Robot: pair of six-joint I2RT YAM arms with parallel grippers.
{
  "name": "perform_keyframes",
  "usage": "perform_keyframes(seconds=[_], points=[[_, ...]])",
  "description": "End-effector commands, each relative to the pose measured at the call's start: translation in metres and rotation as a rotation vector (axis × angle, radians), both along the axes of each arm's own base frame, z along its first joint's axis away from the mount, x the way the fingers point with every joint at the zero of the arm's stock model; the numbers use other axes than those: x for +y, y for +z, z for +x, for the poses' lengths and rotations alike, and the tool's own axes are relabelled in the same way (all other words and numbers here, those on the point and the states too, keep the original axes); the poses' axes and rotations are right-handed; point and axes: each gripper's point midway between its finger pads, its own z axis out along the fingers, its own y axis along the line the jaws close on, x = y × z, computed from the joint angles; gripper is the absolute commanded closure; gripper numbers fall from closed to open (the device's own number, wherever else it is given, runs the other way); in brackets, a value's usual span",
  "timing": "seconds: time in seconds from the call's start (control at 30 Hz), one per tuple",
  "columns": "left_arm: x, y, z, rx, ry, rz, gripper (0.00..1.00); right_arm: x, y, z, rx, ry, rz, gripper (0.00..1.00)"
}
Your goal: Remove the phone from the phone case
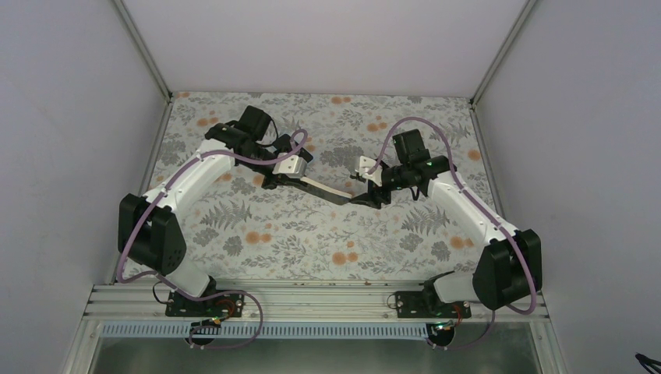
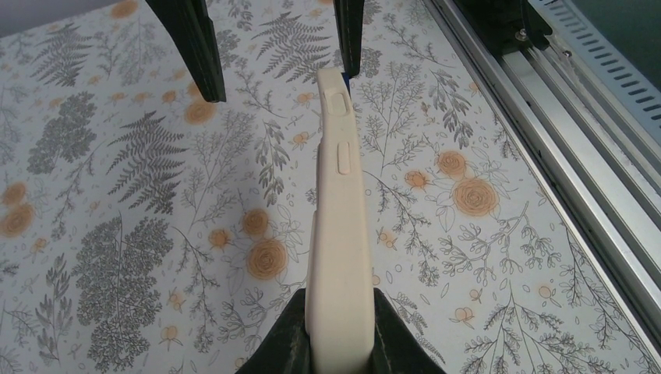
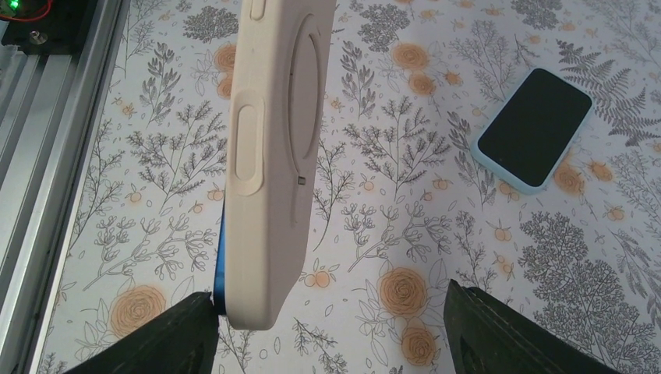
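Progress looks slight. The cream phone case hangs in the air over the flowered table, clear of its surface. The left claw is clamped nearly closed on one end of it, a finger pressed to each broad face. From that claw's own camera I see the case edge-on, with the side buttons facing up.

The right claw stands wide open around the other end and has hold of nothing. The case sits off toward one of its fingers and close by it, though I cannot tell whether they touch.

Along that lower edge a thin strip of darker blue shows behind the cream. I take that for the phone, tucked against the case and not slid out, as far as I can see.

My reading is that the lifting and steadying is done. The real job is all left to do: peeling the rim off a corner and pushing or drawing the phone free.

A second phone, pale blue round a black screen, lies flat on the table well apart from the case. I can't say what part it plays.
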Motion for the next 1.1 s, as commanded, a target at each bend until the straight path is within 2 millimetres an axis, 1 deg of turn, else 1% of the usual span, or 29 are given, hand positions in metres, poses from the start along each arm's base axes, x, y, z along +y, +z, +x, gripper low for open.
perform_keyframes(seconds=[0.0,0.3,0.43,0.73,0.9,1.07], points=[[-0.005,0.028,-0.008,-0.059,-0.048,-0.088,0.98,0.000,0.007,0.003,-0.030,0.006,-0.008,0.25],[-0.006,0.028,-0.010,-0.055,-0.055,-0.086,0.98,0.001,0.004,0.009,-0.041,-0.003,-0.008,0.25],[-0.006,0.028,-0.012,-0.059,-0.059,-0.083,0.98,0.001,0.008,0.014,-0.064,-0.012,-0.008,0.26],[-0.011,0.026,-0.018,-0.051,-0.079,-0.077,0.98,-0.003,0.019,0.038,-0.151,-0.084,-0.015,0.25],[-0.016,0.034,-0.020,-0.029,-0.091,-0.120,0.98,0.001,0.017,0.042,-0.142,-0.090,0.006,0.26],[-0.025,0.051,-0.027,0.036,-0.129,-0.214,0.98,0.010,0.026,0.049,-0.182,-0.143,0.046,0.24]])
